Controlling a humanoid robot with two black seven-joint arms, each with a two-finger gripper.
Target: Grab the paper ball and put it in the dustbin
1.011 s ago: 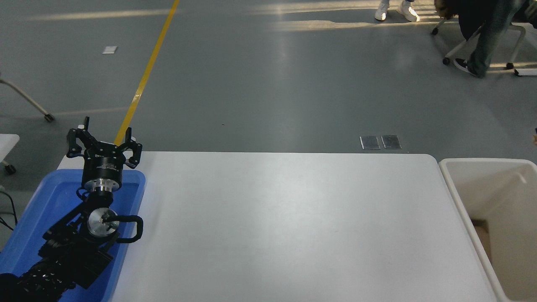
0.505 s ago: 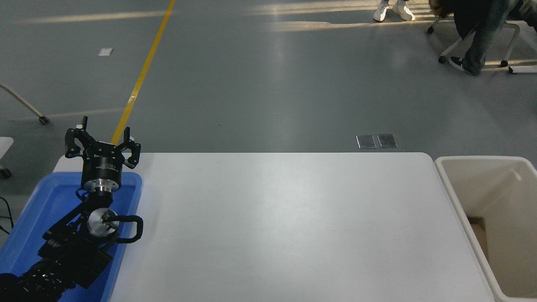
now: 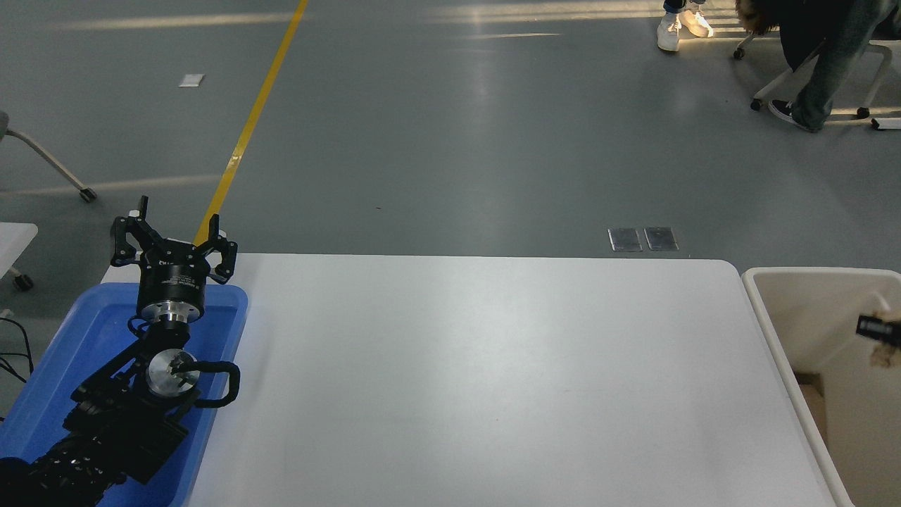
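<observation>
Black left end effector (image 3: 171,238) splayed above blue tray (image 3: 63,366).

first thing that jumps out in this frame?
The black left hand, fingers spread, parked above the blue tray at the white table's left end. At the right edge, a black tip with a tan scrap, likely the paper ball, shows over the cream dustbin.

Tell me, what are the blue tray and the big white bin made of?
The blue tray looks like smooth, slightly glossy plastic, with rounded moulded edges. The dustbin also looks like plastic, cream and matte, with a thick rounded rim. I can't be sure from looks alone.
</observation>
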